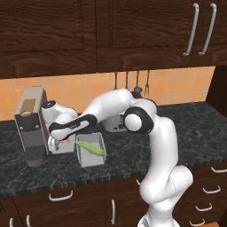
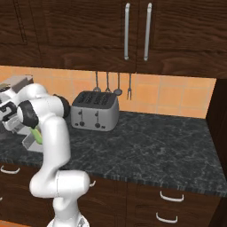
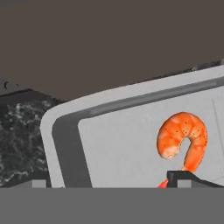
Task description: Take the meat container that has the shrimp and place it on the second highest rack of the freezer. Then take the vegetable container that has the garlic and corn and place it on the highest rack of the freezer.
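Observation:
The meat container [image 3: 131, 144] is a white tray with a grey rim, and an orange shrimp [image 3: 181, 140] lies in it. It stands on the dark counter next to the coffee machine, where the meat container [image 1: 66, 147] is partly hidden by my hand. My gripper [image 3: 111, 181] is open and low over it, and the tray's left wall lies between the widely spread tips. My gripper [image 1: 56, 142] hangs at the tray's left end. Just right of it stands the vegetable container [image 1: 91, 155] with a green corn cob [image 1: 91, 148]. No garlic shows. The freezer and its racks are out of view.
A grey coffee machine [image 1: 30, 126] stands close to the left of my hand. A silver toaster [image 2: 95, 111] sits at the back by the tiled wall. Dark upper cabinets [image 1: 111, 31] hang overhead. The marble counter [image 2: 155, 146] stretches to the right.

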You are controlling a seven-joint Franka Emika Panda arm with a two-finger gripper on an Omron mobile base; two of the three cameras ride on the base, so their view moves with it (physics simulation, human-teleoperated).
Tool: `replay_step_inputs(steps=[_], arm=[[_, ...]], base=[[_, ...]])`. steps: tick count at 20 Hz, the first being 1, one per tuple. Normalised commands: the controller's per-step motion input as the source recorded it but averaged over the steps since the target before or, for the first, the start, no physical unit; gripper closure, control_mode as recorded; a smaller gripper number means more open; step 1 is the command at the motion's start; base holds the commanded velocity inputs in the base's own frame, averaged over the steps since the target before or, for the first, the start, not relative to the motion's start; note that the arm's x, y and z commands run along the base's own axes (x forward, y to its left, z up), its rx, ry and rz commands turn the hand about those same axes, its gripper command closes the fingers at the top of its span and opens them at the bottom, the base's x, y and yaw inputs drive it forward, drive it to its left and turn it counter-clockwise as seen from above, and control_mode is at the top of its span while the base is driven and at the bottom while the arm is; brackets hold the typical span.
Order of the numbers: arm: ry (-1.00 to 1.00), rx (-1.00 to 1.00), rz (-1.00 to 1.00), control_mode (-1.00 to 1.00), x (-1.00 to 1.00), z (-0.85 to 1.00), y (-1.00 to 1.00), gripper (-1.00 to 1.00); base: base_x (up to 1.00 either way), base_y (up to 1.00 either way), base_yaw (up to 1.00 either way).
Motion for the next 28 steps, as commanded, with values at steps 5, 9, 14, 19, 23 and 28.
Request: replay_step_inputs(steps=[5,9,14,19,23,28], arm=[[0.04,0.0,0.03,-1.0,0.11,-0.31,0.0,-1.0],[0.03,0.01,0.01,-1.0,0.0,-0.19,-0.1,-1.0],[0.0,0.03,0.0,-1.0,-0.02,-0.1,-0.25,-1.0],[0.0,0.0,0.0,-1.0,0.0,-0.31,-0.06,-1.0],[0.0,0.0,0.0,-1.0,0.0,-0.37,0.0,-1.0],[0.0,0.0,0.01,-1.0,0.01,-0.14,-0.04,1.0]], base=[[0.0,0.0,0.0],[0.0,0.0,0.0],[0.0,0.0,0.0],[0.0,0.0,0.0],[0.0,0.0,0.0],[0.0,0.0,0.0]])
